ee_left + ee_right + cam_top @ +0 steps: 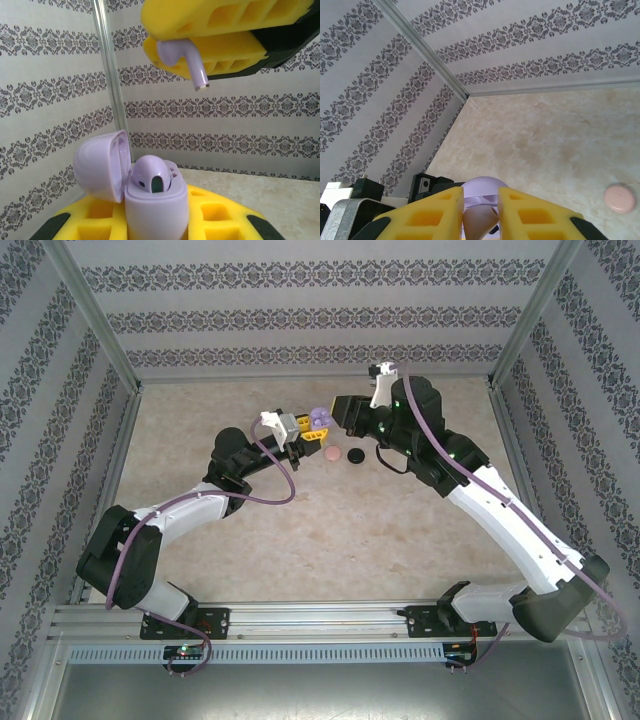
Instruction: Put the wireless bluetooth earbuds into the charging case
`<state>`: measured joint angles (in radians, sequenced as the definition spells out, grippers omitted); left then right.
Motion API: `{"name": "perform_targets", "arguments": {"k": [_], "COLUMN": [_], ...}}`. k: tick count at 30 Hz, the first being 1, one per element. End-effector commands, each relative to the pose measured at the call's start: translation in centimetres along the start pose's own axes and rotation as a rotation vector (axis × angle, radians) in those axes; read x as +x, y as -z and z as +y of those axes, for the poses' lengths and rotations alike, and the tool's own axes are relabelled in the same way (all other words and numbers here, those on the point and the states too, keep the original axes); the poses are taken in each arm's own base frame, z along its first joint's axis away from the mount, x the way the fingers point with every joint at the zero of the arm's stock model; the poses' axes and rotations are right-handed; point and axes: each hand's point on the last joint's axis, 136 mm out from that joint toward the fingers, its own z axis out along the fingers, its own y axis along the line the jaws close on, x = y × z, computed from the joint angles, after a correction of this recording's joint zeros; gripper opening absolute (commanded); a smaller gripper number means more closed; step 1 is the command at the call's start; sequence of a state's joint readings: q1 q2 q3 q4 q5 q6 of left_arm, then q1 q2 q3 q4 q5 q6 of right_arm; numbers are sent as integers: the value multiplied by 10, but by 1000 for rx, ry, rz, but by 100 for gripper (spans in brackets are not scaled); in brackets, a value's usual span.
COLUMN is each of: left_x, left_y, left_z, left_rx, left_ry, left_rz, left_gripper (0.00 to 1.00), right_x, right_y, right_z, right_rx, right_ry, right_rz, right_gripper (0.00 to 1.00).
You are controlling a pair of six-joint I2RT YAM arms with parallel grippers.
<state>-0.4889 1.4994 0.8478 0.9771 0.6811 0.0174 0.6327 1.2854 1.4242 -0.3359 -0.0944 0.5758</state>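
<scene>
**Right end effector** (165, 40): pressed together on a small purple stemmed earbud (180, 57). The earbud is pinched by its bulb between the yellow ribbed fingers (225, 20), with the stem free and pointing down at a slight slant.

**Below it, and apart from it:** the purple rounded plastic charging case (155, 205) is held upright in the left end effector (157, 222), whose jaws are closed on the case body. The hinged lid (102, 165) is swung open to one side. A rounded purple form (152, 175) with a dark slot is seen in the case mouth (taken to be the partner earbud already seated, though this cannot be confirmed).

**Overhead view:** both end effectors are seen meeting above the far middle of the beige marbled surface (400, 540). A pale pink round case (331, 455) and a black round case (353, 458) lie there just beside one another, apparently closed.

**Step in hand, as judged:** lowering of the earbud into the vacant well.
- The stem is to be brought to the vertical and aligned over the empty socket, not the occupied one.
- The case is to be held level and steady.
- The descent is best made slowly.
- The pinch is to be released only once the bulb is bedded, since a tilted stem is likely to catch on the rim or the open lid.
</scene>
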Motion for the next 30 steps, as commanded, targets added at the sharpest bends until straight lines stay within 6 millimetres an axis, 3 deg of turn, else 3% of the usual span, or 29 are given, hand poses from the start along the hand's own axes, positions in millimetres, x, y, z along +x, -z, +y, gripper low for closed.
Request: {"name": "perform_targets", "arguments": {"k": [1, 21, 30], "left_x": [-18, -27, -24], "left_y": [-4, -6, -7], "left_z": [-1, -5, -6], "left_rx": [29, 39, 37], "left_ry": [-22, -32, -28], "left_rz": [-54, -69, -62], "left_gripper": [0, 0, 0], "right_x": [-3, 22, 9], "right_y": [-8, -27, -16], "right_z": [4, -14, -4], "right_rx": [-8, 41, 15], "right_ry": [6, -6, -11], "right_rz": [-27, 20, -15], "right_gripper": [24, 23, 22]}}
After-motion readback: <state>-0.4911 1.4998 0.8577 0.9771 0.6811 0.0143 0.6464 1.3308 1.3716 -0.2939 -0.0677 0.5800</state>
